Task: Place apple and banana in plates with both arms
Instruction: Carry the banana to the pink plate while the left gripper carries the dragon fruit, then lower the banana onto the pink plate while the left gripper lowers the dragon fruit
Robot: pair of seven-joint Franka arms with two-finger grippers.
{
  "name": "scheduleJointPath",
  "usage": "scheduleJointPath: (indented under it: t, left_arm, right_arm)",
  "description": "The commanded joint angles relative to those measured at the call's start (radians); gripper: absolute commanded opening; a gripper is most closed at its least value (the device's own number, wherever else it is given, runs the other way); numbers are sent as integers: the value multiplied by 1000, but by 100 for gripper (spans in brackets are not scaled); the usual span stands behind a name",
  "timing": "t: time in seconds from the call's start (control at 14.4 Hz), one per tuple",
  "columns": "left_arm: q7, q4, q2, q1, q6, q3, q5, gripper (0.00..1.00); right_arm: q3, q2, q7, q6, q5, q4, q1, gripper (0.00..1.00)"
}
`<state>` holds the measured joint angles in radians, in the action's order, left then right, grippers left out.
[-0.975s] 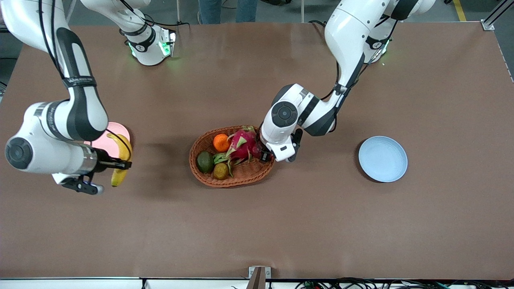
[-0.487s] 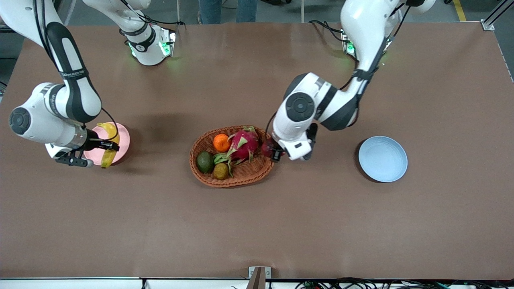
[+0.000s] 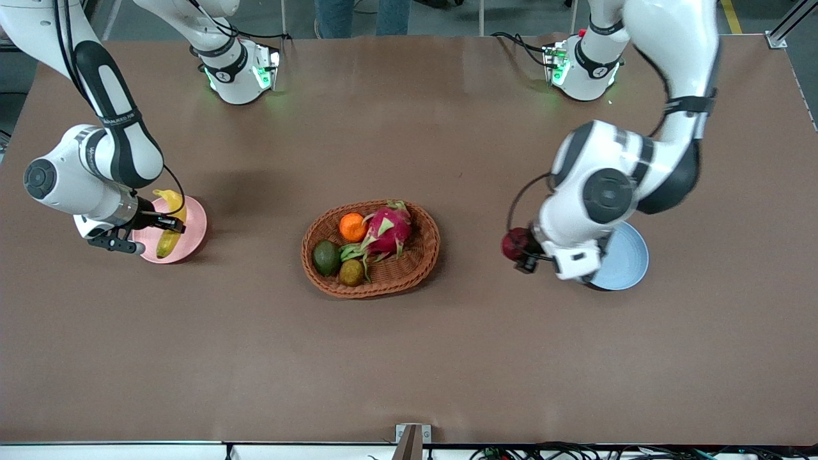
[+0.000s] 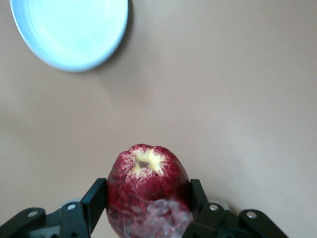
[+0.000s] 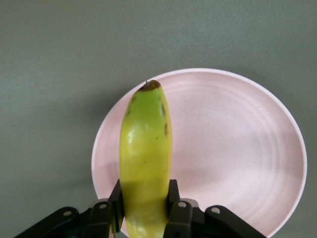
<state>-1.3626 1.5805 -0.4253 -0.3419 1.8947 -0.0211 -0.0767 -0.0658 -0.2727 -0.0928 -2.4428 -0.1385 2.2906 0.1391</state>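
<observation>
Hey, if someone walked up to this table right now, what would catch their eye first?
Probably the wicker basket mid-table with its pink dragon fruit. Next, the right gripper holds the banana over the pink plate at the right arm's end. The left gripper holds the dark red apple over bare table beside the blue plate.

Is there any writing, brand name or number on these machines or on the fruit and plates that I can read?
Nothing can be read for certain.
White lettering on the black band of the right arm: too small to read.
Marks on the round collars at both arm bases: too blurred to read.
The apple, banana, pink plate, blue plate and basket: no text.
</observation>
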Motion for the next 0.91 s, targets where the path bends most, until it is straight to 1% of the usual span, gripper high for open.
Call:
scheduleJointPath:
  t: [0.0, 0.07, 0.28, 0.42, 0.49, 0.56, 0.63, 0.7, 0.84]
  left_arm:
    - [149, 166, 103, 105, 35, -13, 37, 18]
    - [196, 208, 114, 142, 64, -13, 49, 18]
    - [348, 379, 149, 248, 222, -14, 72, 18]
    - [408, 444, 146, 305, 306, -16, 74, 18]
    - [434, 473, 142, 319, 342, -16, 72, 18]
    - [456, 501, 137, 331, 374, -14, 72, 18]
    - [467, 507, 128, 349, 397, -16, 72, 19]
    - [473, 510, 114, 357, 412, -17, 72, 20]
    - [473, 515, 93, 359, 420, -17, 72, 21]
  right_arm:
    - [18, -9, -10, -28, 5, 21, 22, 1]
    - [18, -16, -10, -28, 5, 20, 22, 2]
    - [18, -45, -11, -28, 7, 10, 22, 7]
    - [18, -60, -11, -30, 7, 0, 23, 10]
    - [18, -66, -11, -29, 7, -8, 25, 16]
    - [18, -71, -11, -25, 7, -16, 27, 38]
    - [18, -71, -11, -21, 7, -22, 27, 83]
    - [18, -71, -10, -16, 7, -28, 27, 100]
    - [18, -71, -8, -7, 7, -51, 19, 100]
